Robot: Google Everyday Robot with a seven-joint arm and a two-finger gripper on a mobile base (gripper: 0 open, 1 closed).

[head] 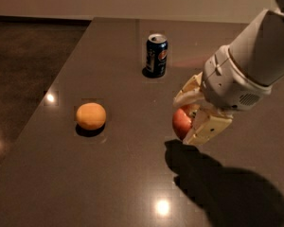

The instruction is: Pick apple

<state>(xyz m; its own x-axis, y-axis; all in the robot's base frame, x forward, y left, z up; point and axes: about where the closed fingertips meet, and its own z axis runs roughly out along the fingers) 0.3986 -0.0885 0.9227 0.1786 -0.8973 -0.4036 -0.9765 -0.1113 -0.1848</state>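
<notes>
Red apple [180, 123], one, within pincer [189, 117] over table [109, 178]

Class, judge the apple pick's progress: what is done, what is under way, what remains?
Done: the tool, right of the orange fruit, is shut around the apple. In hand: the lift, the apple seemingly just off the table. Left: raising it well clear.

Glossy red apple [180, 123] gripped in tool [183, 120], right of centre, only left side visible.
</notes>
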